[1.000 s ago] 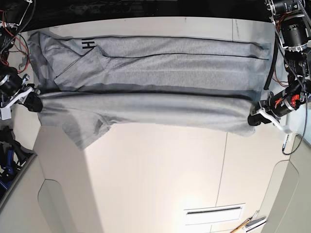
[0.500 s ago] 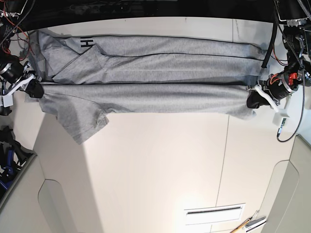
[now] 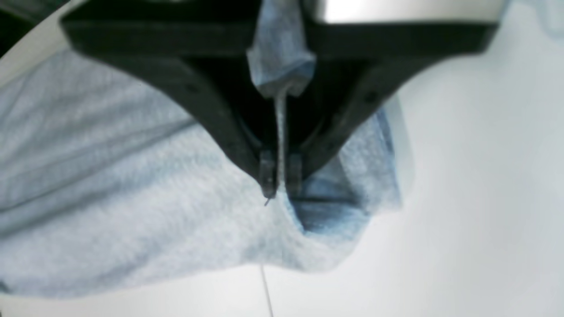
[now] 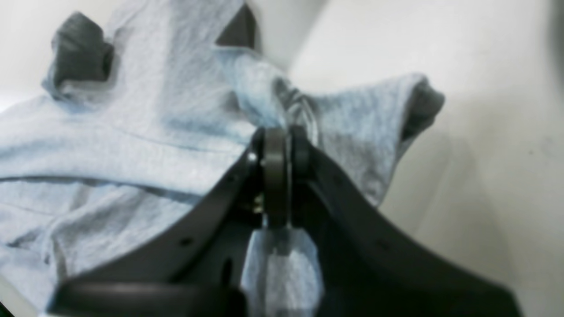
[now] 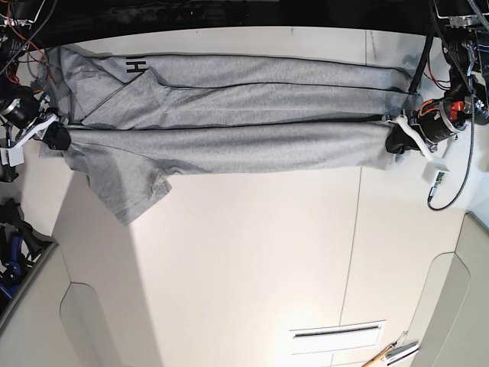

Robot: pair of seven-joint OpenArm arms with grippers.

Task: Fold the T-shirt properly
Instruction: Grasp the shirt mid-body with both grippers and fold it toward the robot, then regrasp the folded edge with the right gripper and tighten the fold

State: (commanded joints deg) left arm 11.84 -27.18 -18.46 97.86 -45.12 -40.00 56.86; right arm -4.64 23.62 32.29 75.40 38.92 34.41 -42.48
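Right jaws point(image 5: 58, 141), 9 o'clock in the base view: closed on a pinch of T-shirt point(image 5: 244, 148). A sleeve-like flap hangs loose below, towards 8 o'clock. Shirt runs across the upper half of the surface point(image 5: 252, 267), from 10 o'clock to 2, in long level folds; one dark letter shows near 10 o'clock. Left jaws point(image 5: 398, 143), 3 o'clock: closed on the other end, cloth squeezed between the fingers.

Handling, my judgement: light, limp, not fragile, apt to crease or sag mid-span. Best held at both ends of the fold, pulled evenly; the loose flap wants tucking.

Hard to make out: layers beneath the fold, most of the lettering, how deep each pinch goes. Left wrist view blurred; both arms cut off at the frame edges.
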